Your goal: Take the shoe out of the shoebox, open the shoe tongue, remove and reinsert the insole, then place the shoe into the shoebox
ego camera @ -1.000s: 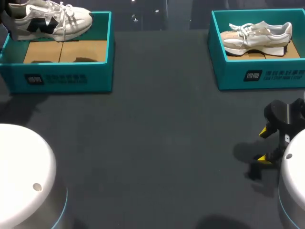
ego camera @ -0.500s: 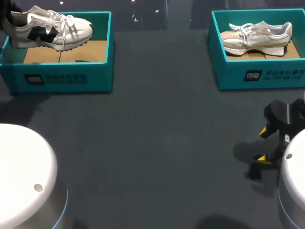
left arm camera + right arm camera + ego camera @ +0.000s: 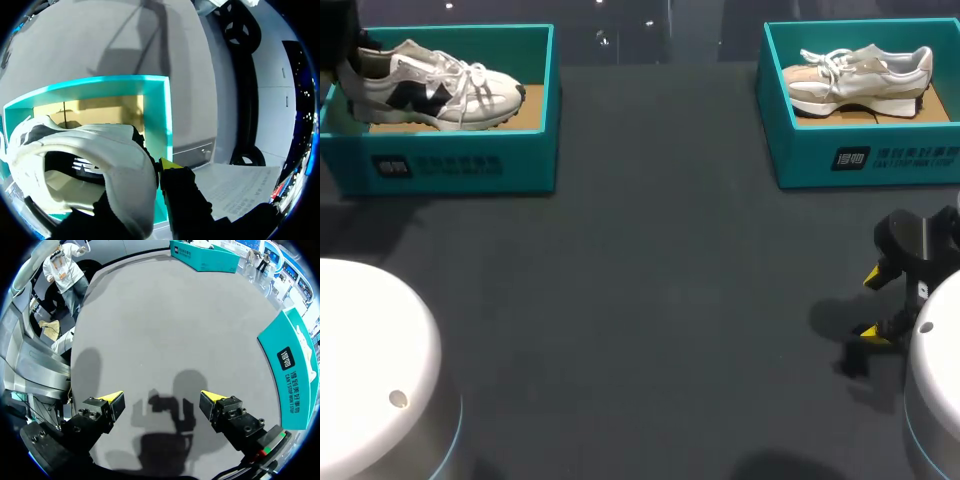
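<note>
white sneaker [image 3: 435, 92] being lowered into the left shoebox [image 3: 450, 165], heel collar pinched by the left tool [image 3: 150, 172]
this looked like the final placing, with only the lowering and release remaining; the insole could not be judged. the right tool [image 3: 161, 399] hung spread and empty over the table [image 3: 660, 280]; the right shoebox [image 3: 860, 160] held a beige sneaker [image 3: 860, 72].

Second teal shoebox [image 3: 810, 155] far right, beige shoe [image 3: 860, 75] inside; dark grey table [image 3: 660, 280].
</note>
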`<act>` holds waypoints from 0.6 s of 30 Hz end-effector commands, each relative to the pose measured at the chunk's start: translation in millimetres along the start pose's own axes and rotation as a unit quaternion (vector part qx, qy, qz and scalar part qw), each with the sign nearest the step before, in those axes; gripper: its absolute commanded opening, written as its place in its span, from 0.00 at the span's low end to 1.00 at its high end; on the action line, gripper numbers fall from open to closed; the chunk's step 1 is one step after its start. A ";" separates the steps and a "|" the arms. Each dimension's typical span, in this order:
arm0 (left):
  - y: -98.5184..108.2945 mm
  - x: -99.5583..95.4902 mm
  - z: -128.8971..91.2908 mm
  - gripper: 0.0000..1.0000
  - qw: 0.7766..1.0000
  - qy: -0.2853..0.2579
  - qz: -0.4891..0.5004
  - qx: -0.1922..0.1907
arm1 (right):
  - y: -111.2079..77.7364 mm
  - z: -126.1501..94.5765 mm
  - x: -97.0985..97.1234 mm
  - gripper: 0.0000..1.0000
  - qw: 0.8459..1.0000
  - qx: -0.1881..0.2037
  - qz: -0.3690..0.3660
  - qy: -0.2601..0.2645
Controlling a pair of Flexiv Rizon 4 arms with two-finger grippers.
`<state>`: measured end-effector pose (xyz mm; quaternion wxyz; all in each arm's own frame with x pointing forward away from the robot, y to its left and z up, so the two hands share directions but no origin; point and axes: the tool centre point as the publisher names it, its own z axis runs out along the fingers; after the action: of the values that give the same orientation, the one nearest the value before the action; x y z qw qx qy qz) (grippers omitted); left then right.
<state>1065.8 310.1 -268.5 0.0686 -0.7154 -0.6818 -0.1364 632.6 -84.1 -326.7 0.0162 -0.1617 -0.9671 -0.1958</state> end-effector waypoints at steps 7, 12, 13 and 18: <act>-18.2 -12.2 13.3 0.00 1.000 0.003 0.005 -0.001 | -0.5 -1.1 2.0 1.00 1.000 0.000 0.000 -0.001; -20.7 -18.2 19.0 0.00 1.000 0.005 0.003 0.003 | -0.5 -1.1 2.0 1.00 1.000 0.000 0.000 -0.001; -21.0 -19.2 20.3 0.00 1.000 0.006 0.001 0.006 | -0.5 -1.1 2.0 1.00 1.000 0.000 0.000 -0.001; -23.0 -24.6 25.3 0.00 1.000 0.001 -0.011 0.024 | -0.5 -1.1 2.0 1.00 1.000 0.000 0.000 -0.001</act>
<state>1040.7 296.3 -301.7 0.0819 -0.7079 -0.6900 -0.1265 632.6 -84.0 -326.7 0.0163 -0.1617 -0.9671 -0.1958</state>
